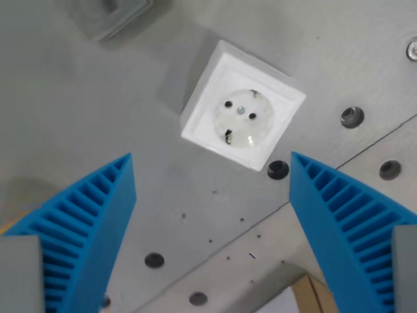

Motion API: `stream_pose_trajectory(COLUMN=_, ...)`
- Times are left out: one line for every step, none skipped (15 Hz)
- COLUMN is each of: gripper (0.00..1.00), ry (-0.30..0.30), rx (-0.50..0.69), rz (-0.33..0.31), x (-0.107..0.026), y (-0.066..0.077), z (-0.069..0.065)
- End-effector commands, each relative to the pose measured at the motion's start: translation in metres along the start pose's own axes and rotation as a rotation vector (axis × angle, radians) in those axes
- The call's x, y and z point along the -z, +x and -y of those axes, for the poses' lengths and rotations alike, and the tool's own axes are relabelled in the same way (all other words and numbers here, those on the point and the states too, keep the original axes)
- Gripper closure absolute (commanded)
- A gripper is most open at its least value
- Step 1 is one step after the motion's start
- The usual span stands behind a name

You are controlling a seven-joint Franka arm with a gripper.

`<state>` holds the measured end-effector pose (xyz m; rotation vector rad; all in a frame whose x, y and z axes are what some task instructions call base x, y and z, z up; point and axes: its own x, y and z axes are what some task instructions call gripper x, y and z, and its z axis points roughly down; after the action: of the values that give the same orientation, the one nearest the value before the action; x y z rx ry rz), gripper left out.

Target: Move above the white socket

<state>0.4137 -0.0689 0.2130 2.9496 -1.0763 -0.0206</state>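
A grey metal plate (78,111) is filling nearly the whole wrist view, carrying round holes (352,117) scattered toward the right and bottom edges, and a thin seam is running diagonally from the lower middle up to the right edge.

The gripper (212,166) is hanging above this plate with its two blue ribbed fingers (91,222) standing wide apart, one rising from the bottom left corner and the other from the bottom right; nothing is lying between them, so the jaws are spread and gripping nothing.

The white socket (242,104) is sitting on the plate in the upper middle of the view, turned at an angle so that its corners are pointing roughly up, down and sideways. It is lying just beyond the fingertips and between their lines, slightly toward the wrist view's right (its round face, two pin holes and central screw are showing clearly).

A grey block (107,16) is sitting partly cut off at the top edge, blurred.

A small screw head (412,49) is peeking in at the right edge.
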Motion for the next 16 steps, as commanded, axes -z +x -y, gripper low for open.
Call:
stream_pose_trajectory(gripper=0.00, ry=0.026, rx=-0.373, rz=-0.107, x=-0.016, y=-0.001, z=-0.009)
stream_pose_trajectory(gripper=0.00, ry=0.027, rx=-0.389, rz=-0.110, x=-0.020, y=0.000, z=-0.010)
stream_pose_trajectory(gripper=0.00, ry=0.026, rx=-0.406, rz=-0.108, x=-0.023, y=0.000, z=-0.012)
stream_pose_trajectory(gripper=0.00, ry=0.026, rx=-0.420, rz=-0.108, x=-0.026, y=0.000, z=-0.014)
stream_pose_trajectory(gripper=0.00, ry=0.026, rx=-0.426, rz=-0.110, x=-0.029, y=0.000, z=-0.015)
stream_pose_trajectory(gripper=0.00, ry=0.025, rx=-0.432, rz=-0.109, x=-0.031, y=0.001, z=-0.016)
stream_pose_trajectory(gripper=0.00, ry=0.026, rx=-0.434, rz=-0.111, x=-0.034, y=0.001, z=-0.018)
stream_pose_trajectory(gripper=0.00, ry=0.026, rx=-0.436, rz=-0.112, x=-0.036, y=0.001, z=-0.019)
stream_pose_trajectory(gripper=0.00, ry=0.027, rx=-0.437, rz=-0.115, x=-0.038, y=0.001, z=-0.020)
stream_pose_trajectory(gripper=0.00, ry=0.027, rx=-0.436, rz=-0.118, x=-0.040, y=0.001, z=-0.021)
stream_pose_trajectory(gripper=0.00, ry=0.026, rx=-0.429, rz=-0.117, x=-0.042, y=0.001, z=-0.022)
stream_pose_trajectory(gripper=0.00, ry=0.026, rx=-0.424, rz=-0.117, x=-0.043, y=0.001, z=-0.023)
stream_pose_trajectory(gripper=0.00, ry=0.025, rx=-0.416, rz=-0.118, x=-0.044, y=0.001, z=-0.023)
stream_pose_trajectory(gripper=0.00, ry=0.025, rx=-0.410, rz=-0.117, x=-0.045, y=0.001, z=-0.024)
stream_pose_trajectory(gripper=0.00, ry=0.024, rx=-0.401, rz=-0.118, x=-0.046, y=0.001, z=-0.024)
stream_pose_trajectory(gripper=0.00, ry=0.023, rx=-0.395, rz=-0.117, x=-0.047, y=0.001, z=-0.024)
